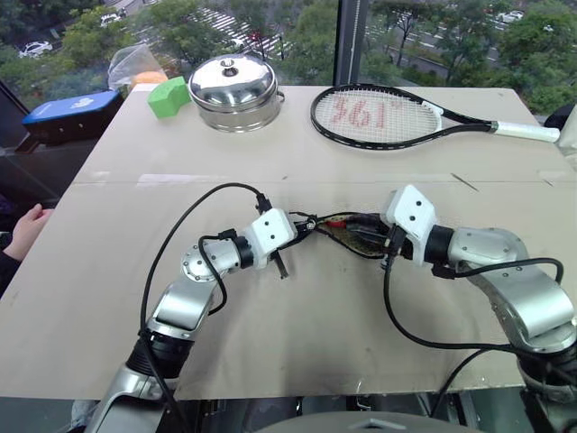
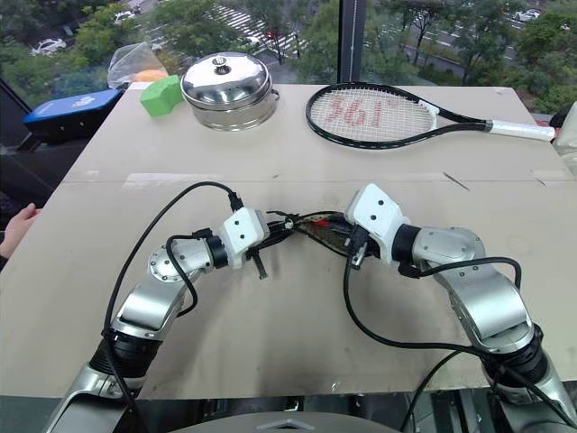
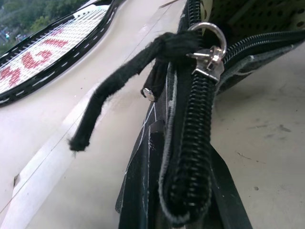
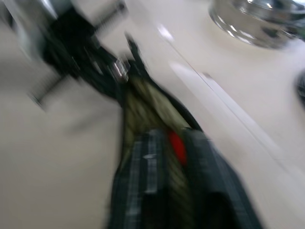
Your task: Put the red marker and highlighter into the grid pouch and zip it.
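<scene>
The flat black fabric grid pouch (image 1: 347, 233) with thin white lines lies near the middle of the pale wooden table (image 1: 297, 316), held up a little between the two robot arms. Its long side runs across the table from one gripper to the other, and its open mouth faces up, showing the tan lining. The left gripper (image 1: 302, 227) has its fingers squeezed together on the left end of the pouch, right by the small silver zipper slider (image 3: 207, 55) with its frayed black cord pull (image 3: 119, 81). The slider sits at that left end, so the zipper is nearly all open. The right gripper (image 1: 383, 236) is at the other end of the pouch; I cannot tell if its fingers are apart or together, or if they grip the cloth. Something red (image 4: 177, 145) peeks out inside the pouch mouth, and I think it is the short red marker, lying along the pouch. I cannot see the stubby green highlighter, so it may be deeper inside. So I think the putting-in step is about done and the zipping step comes next. The next move needs one gripper to hold the pouch steady while the other catches the cord or slider and pulls it along the zipper toward the right end.
</scene>
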### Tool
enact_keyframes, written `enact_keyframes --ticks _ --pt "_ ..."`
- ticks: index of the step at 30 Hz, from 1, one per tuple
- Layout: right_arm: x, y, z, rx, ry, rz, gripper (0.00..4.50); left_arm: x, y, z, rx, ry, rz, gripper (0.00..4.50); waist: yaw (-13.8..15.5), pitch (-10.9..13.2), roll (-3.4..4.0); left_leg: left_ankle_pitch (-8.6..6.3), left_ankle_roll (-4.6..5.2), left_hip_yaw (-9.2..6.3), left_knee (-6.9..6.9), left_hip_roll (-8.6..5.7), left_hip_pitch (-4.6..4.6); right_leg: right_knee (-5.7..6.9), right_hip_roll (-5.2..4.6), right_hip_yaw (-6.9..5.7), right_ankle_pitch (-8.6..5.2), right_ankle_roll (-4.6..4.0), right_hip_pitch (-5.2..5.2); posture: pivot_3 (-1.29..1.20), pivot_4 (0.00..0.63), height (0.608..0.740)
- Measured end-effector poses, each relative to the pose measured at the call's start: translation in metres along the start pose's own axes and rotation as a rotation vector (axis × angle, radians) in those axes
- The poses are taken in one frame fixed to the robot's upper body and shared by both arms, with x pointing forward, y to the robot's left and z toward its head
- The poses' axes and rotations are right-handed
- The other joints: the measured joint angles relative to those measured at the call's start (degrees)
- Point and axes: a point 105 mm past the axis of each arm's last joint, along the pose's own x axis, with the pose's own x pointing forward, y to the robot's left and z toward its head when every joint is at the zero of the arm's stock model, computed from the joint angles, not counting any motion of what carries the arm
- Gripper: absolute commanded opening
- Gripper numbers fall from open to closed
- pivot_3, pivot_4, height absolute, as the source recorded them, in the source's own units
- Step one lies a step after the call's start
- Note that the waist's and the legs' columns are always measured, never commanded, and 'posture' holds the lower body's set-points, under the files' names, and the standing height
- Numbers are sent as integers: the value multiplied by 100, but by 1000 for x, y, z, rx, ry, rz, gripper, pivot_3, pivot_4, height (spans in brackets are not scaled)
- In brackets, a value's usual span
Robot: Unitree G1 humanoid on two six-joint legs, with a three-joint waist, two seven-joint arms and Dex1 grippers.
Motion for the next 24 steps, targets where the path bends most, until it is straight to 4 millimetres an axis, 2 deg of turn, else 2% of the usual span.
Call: enact_keyframes --ticks 3,5,9,12,20,24 --pt "13 -5 19 40 -31 -7 2111 0 -3 1 44 -10 -14 0 5 1 1 0 0 0 0 -1 -1 0 -3 -1 0 -1 -1 0 150 740" --pt "20 -9 22 75 -4 -13 2111 0 -4 3 79 -19 -15 0 11 1 1 0 -1 -1 0 -2 -2 -1 -4 -4 1 -1 -1 0 150 740" --pt "29 -20 5 211 151 -39 2111 -1 -5 6 146 -40 -6 0 13 1 1 8 -13 -1 -1 -3 -7 -2 -9 -9 1 -3 -1 0 150 740" --pt "29 -17 -3 289 219 -13 2111 -1 -4 5 180 -42 7 0 3 1 2 6 -10 0 -3 -4 -8 -5 -8 -8 1 -2 -2 0 150 740" --pt "31 1 3 493 200 101 2111 -2 -3 3 235 -48 43 0 0 1 2 -2 3 -2 -5 -3 -6 1 -8 -8 1 -1 -2 0 150 740" --pt "25 -4 9 562 140 103 2111 -2 -2 4 240 -52 50 0 2 1 3 -2 3 -1 -5 -4 -6 1 -8 -8 1 -1 -2 0 150 740"
